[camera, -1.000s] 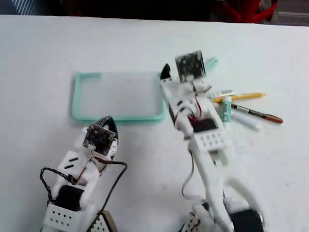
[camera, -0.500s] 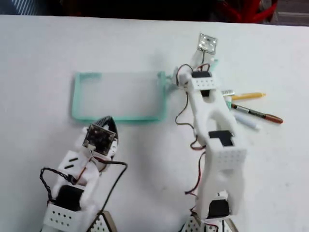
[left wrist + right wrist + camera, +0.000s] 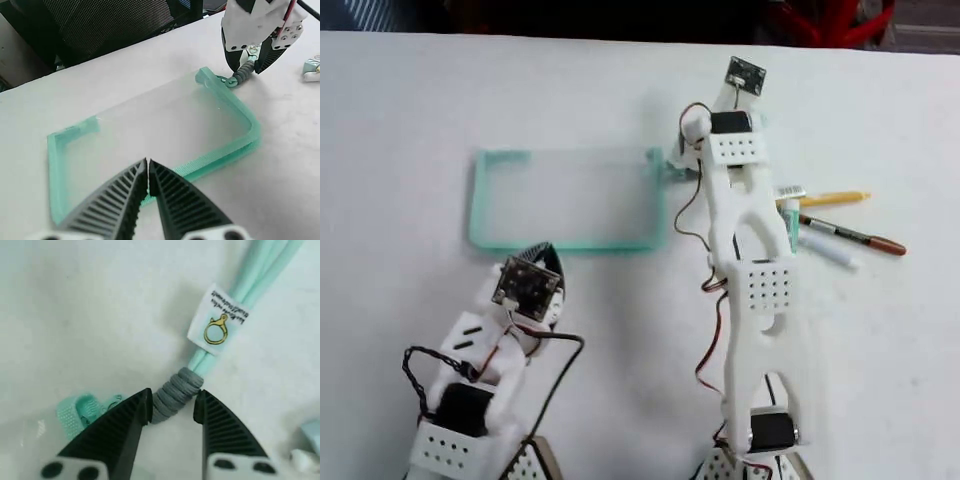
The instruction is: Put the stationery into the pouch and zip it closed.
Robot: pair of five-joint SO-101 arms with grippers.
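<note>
The left gripper [image 3: 148,172], fingers pressed together and holding nothing, sits at 6 o'clock of the pouch [image 3: 565,245]. The pouch lies flat on the table [image 3: 400,120]. The right gripper [image 3: 172,399], fingers narrowly parted, pinches the grey zip pull [image 3: 180,382] at the pouch's 3 o'clock corner. The pens [image 3: 840,232] lie at 4 o'clock of it.

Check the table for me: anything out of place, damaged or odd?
Nothing is spilled or damaged. One oddity: the stationery lies on the table outside the pouch, while the right claw grips the grey zipper pull.
</note>
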